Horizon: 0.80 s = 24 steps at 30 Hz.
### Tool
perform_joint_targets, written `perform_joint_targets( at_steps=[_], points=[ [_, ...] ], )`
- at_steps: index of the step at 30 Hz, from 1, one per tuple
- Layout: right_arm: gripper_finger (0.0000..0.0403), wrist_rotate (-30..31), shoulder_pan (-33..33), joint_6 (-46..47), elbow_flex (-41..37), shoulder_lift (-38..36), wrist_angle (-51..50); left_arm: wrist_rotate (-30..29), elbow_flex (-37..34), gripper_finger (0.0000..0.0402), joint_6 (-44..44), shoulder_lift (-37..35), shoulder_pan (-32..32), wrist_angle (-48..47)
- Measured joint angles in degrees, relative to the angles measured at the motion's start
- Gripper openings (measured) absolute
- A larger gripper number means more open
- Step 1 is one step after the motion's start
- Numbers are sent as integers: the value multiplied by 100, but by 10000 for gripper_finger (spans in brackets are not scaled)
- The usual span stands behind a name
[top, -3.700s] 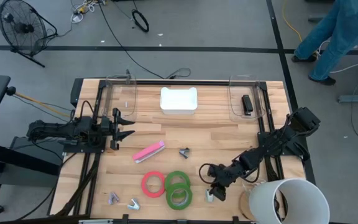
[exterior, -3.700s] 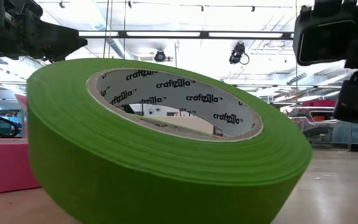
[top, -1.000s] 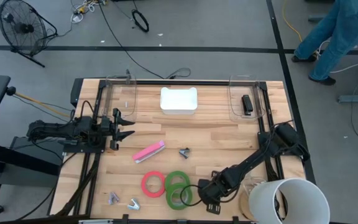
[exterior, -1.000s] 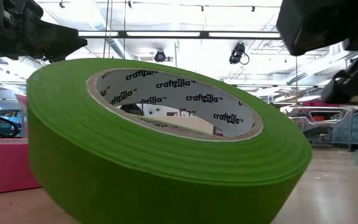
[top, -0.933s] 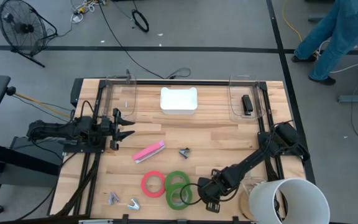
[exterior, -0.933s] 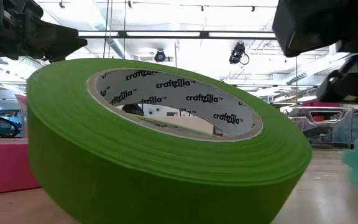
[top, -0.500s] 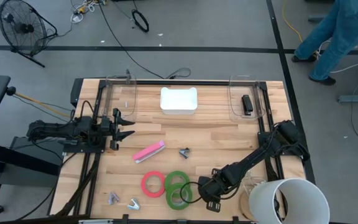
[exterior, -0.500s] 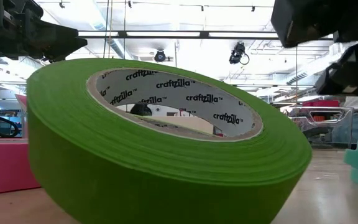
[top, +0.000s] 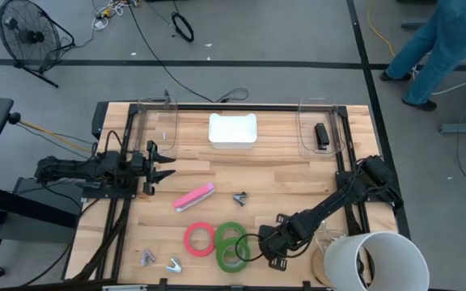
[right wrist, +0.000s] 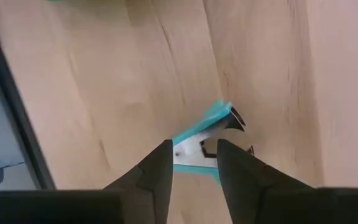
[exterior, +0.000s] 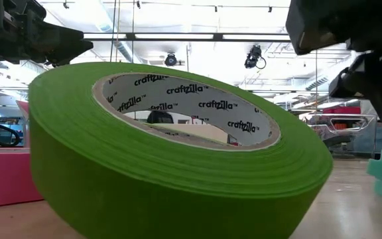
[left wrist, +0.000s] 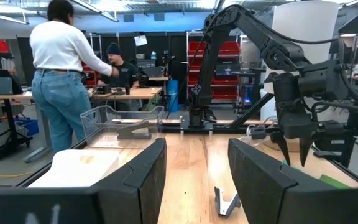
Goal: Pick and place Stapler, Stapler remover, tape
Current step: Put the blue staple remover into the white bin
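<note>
Near the front edge of the desk (top: 298, 162), the right gripper (top: 270, 249) hangs low just beside the green tape rolls, its fingers (right wrist: 157, 171) spread a little with the teal stapler remover (right wrist: 207, 137) lying on the wood right past their tips, not yet pinched. That remover looks light, small, hard plastic with metal claws; likely slippery and prone to skate or flip if nudged, so best to take it across the flat plastic body, not the claw end. Two green tape rolls (top: 231, 245) overlap each other, the red-pink tape roll (top: 200, 238) touching them on the left arm's side; stiff rings, easy to take by pinching the wall through the open centre. A pink stapler (top: 193, 196) lies mid-desk, another remover (top: 239, 198) near it, two more (top: 160, 260) at the front left corner. A black stapler (top: 321, 135) already sits in the clear bin at the back right. Left gripper (top: 162, 161) waits at the left side, fingers (left wrist: 138, 180) apart and holding nothing.
</note>
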Motion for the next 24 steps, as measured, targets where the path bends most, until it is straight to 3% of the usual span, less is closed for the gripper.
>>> perform_joint_targets(
  at_steps=[10,24],
  points=[
    [127,-110,-11,335,-481,-11,722,0,1,177,0,0,1,0],
    [114,-105,-11,695,-771,-21,748,0,1,177,0,0,0,0]
  ],
)
